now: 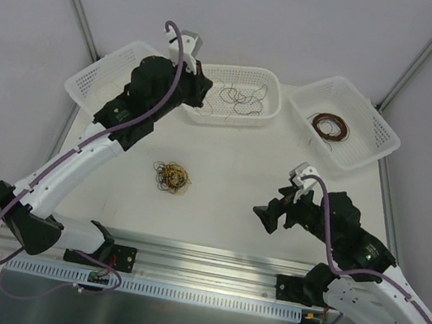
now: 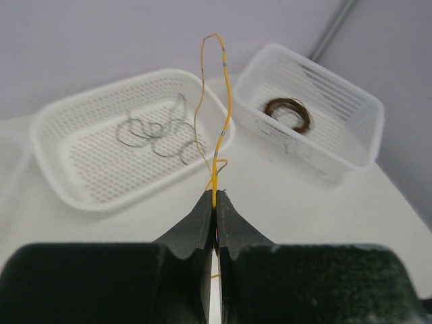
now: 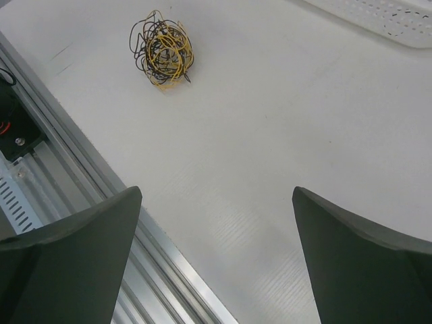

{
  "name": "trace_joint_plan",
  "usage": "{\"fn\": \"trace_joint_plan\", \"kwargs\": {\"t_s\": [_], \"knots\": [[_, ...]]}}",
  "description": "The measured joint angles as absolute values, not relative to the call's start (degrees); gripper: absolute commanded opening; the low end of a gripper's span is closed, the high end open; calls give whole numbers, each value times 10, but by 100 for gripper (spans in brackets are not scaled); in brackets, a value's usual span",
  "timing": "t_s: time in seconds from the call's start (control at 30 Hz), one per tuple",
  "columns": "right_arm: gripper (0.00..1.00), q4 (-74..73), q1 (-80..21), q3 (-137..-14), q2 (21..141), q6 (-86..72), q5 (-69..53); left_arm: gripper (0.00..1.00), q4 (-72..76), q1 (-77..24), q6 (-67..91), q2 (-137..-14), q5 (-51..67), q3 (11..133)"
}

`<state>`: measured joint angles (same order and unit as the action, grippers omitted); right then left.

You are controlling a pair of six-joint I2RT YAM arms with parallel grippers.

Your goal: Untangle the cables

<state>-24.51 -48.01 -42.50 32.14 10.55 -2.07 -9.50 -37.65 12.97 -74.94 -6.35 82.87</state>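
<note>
Yellow cable [image 2: 230, 104] in L hand [image 2: 214, 197] (tangle [image 1: 172, 176] well apart)

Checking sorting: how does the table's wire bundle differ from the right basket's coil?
The bundle is a tangled yellow-and-black ball; the coil is a neat dark brown ring. The bundle lies on the table; the coil sits in a white basket. Both are thin wire.

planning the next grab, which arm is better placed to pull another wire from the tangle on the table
Right. The right claw is open and empty, facing the tangle; the left claw is shut on a yellow wire.
</note>
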Motion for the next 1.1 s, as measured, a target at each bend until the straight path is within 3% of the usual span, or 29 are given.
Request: {"fn": "trace_joint_plan", "kwargs": {"t_s": [0.4, 0.8, 0.83, 0.93, 0.97, 1.07, 1.1], "knots": [[100, -275, -480, -425, 307, 97, -20, 0, -103, -132, 3, -753, -68, 914], [100, -278, -480, -425, 316, 96, -24, 0, -103, 29, -21, -950, -59, 975], [100, -278, -480, -425, 319, 96, -24, 6, -103, 37, -19, -970, -58, 975], [100, -281, -480, -425, 322, 95, -24, 41, -106, 56, -13, -1023, -59, 975], [100, -282, -480, -425, 322, 95, -24, 64, -109, 60, -11, -1037, -62, 975], [99, -286, -480, -424, 323, 93, -24, 91, -119, 65, 2, -1061, -72, 973], [100, -288, -480, -424, 324, 91, -24, 95, -121, 65, 6, -1062, -77, 967]]}}
